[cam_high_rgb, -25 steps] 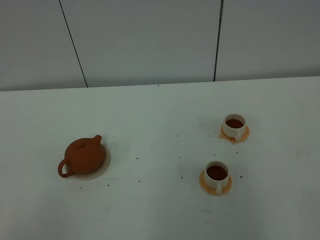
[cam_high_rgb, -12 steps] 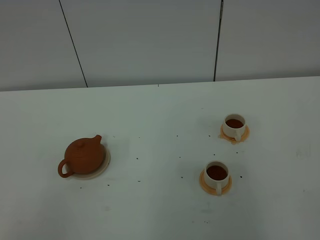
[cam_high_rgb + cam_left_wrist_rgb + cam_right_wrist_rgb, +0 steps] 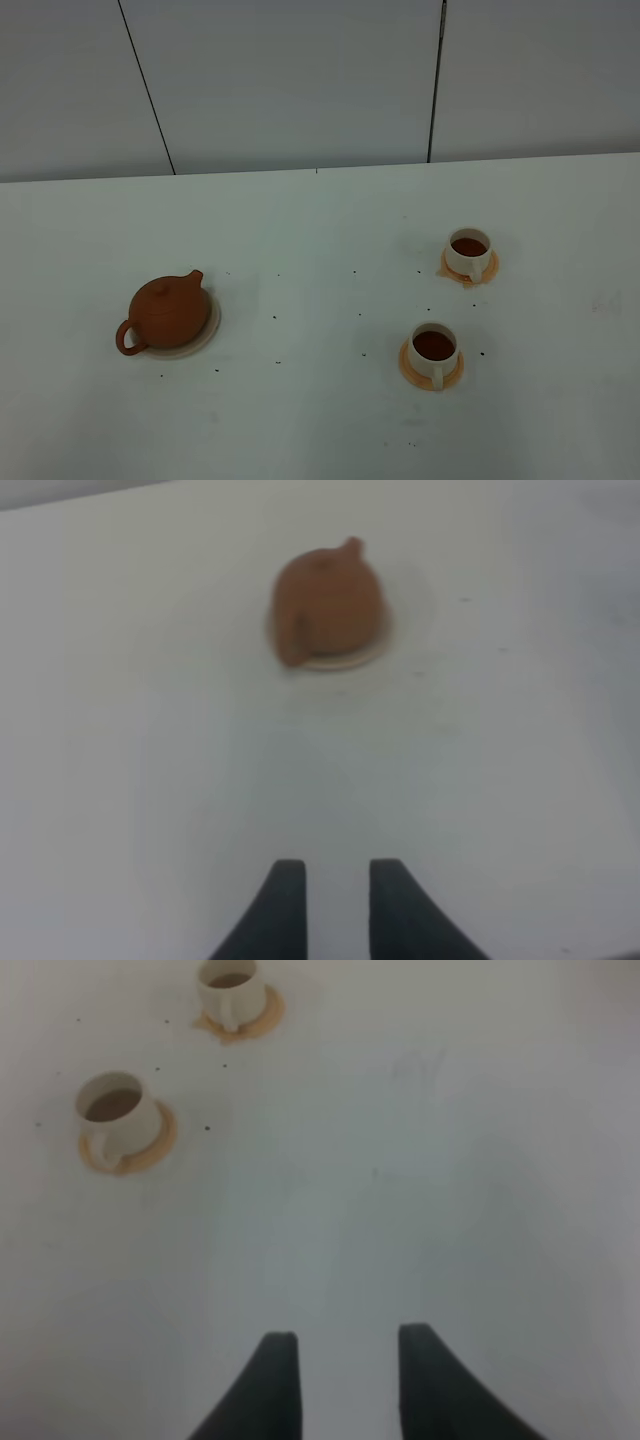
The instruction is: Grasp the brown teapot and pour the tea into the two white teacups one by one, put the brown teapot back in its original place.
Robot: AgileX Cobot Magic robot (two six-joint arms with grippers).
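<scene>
The brown teapot (image 3: 168,312) sits upright on its beige coaster (image 3: 209,322) at the table's left, spout toward the back right; it also shows in the left wrist view (image 3: 328,602). Two white teacups hold dark tea, each on an orange saucer: the far one (image 3: 468,254) and the near one (image 3: 434,347). Both also show in the right wrist view (image 3: 112,1112) (image 3: 230,988). Neither arm shows in the exterior view. My left gripper (image 3: 330,880) is well short of the teapot, empty, with a narrow gap between its fingers. My right gripper (image 3: 345,1350) is open and empty, well apart from the cups.
The white table (image 3: 320,420) carries small dark specks around the cups and teapot. A grey panelled wall (image 3: 300,80) stands behind the table's back edge.
</scene>
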